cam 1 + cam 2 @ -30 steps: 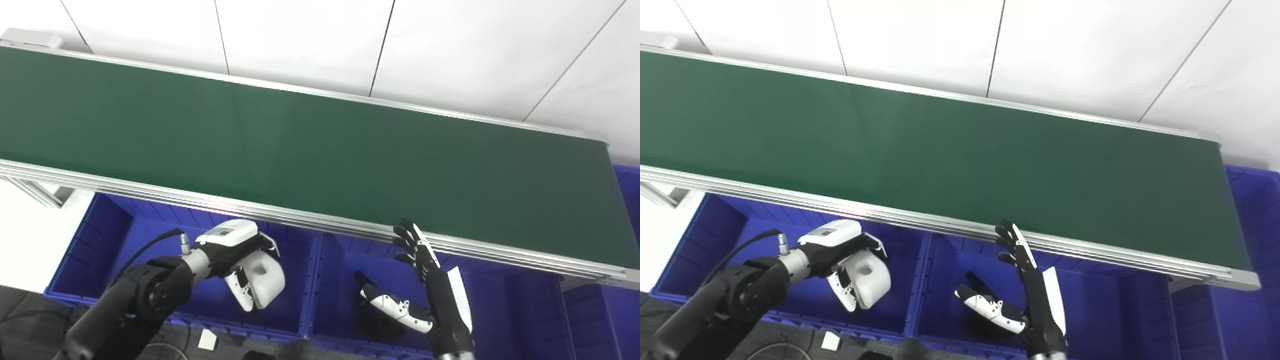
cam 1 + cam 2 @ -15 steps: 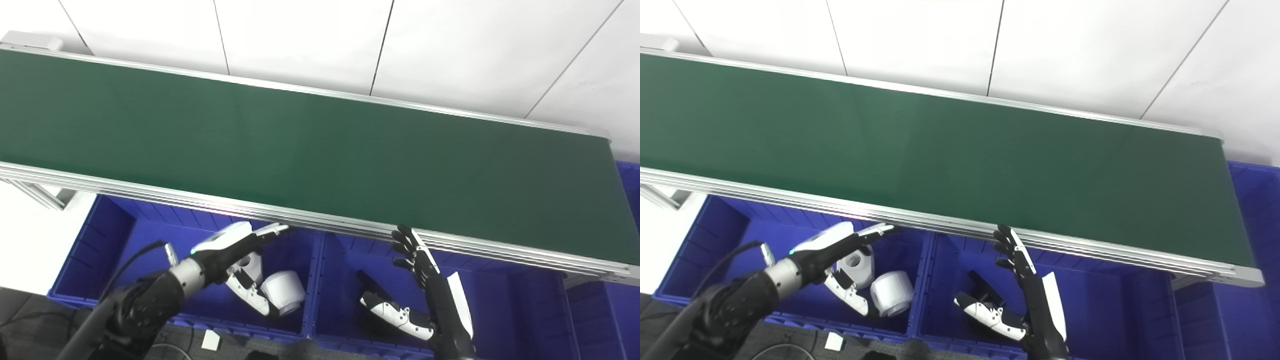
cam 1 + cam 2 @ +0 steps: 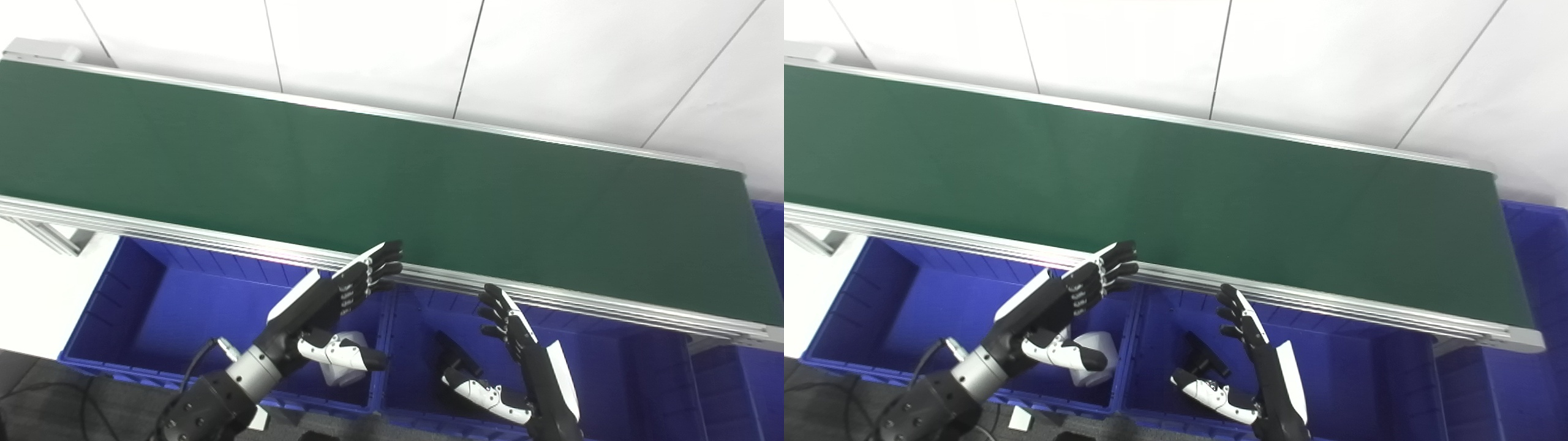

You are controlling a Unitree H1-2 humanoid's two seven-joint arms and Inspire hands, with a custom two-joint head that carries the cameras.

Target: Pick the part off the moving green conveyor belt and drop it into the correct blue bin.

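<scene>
The green conveyor belt [image 3: 367, 171] runs across the view with no part on it. A white cylindrical part [image 3: 1093, 366] lies in the left blue bin [image 3: 184, 306], near its right wall. My left hand [image 3: 331, 300] is open and empty, raised above that bin, its fingers stretched toward the belt's near rail. My right hand [image 3: 520, 349] is open and empty over the middle blue bin [image 3: 612, 380], fingers pointing up at the rail. A dark object [image 3: 1203, 358] lies in the middle bin, partly hidden by my right thumb.
The belt's aluminium rail [image 3: 551, 300] runs just above both hands. A third blue bin [image 3: 765, 380] stands at the right, past the belt's end. A white wall [image 3: 392, 49] lies behind the belt. A small white block [image 3: 1017, 418] lies on the dark floor in front of the left bin.
My left hand has let go of the white part, which now lies in the left bin. The hand has opened flat and risen toward the rail. My right hand has barely moved.
</scene>
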